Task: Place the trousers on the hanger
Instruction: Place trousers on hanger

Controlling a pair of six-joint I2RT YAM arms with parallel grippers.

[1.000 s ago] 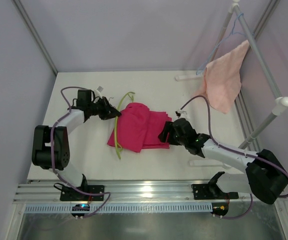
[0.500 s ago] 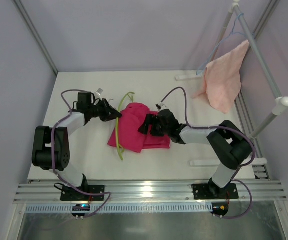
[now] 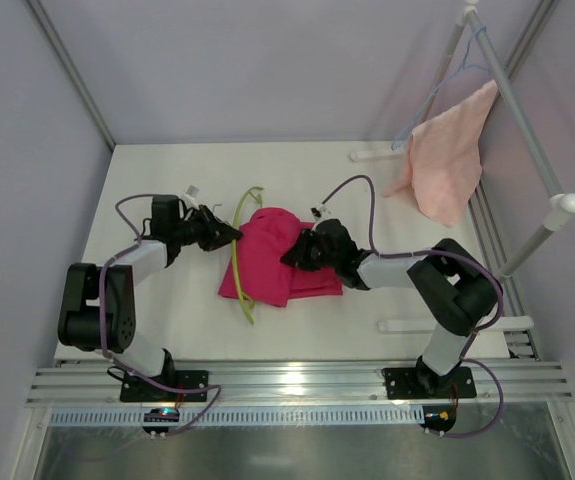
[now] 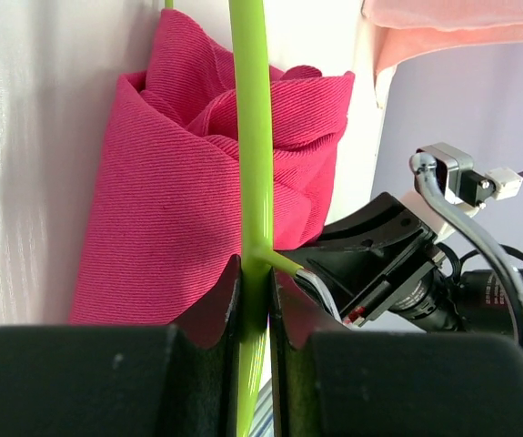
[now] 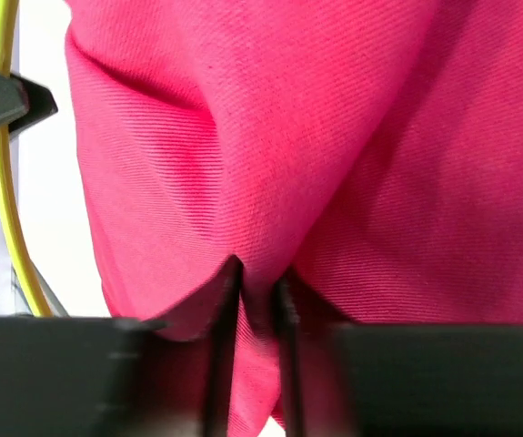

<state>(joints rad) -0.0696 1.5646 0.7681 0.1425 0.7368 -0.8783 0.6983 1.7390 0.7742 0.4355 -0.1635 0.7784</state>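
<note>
The left pincer [image 4: 255, 273] clamps the hanger [image 4: 250, 109], lying twelve-to-six, with the trousers [image 3: 267, 262] at its three o'clock — a fold pinched by the right pincer [image 5: 258, 273].

One pair of trousers [image 3: 267, 262]. One desk [image 3: 167, 170]. Hangers number two: one green hanger [image 4: 252, 137] and one blue hanger [image 3: 414, 120]. There is one towel [image 3: 447, 160], so the cloth pieces total two. One rack [image 3: 522, 120] of white poles. Two white bars lie on the desk: one far bar [image 3: 372, 155] and one near bar [image 3: 447, 324]. Arms come to two, a left arm [image 3: 132, 262] and a right arm [image 3: 397, 270]. Each carries one pair of jaws, which makes two pairs and four fingers [image 4: 211, 309] in all. Each arm trails one purple cable [image 3: 355, 178], two cables together. Three walls are in view.
</note>
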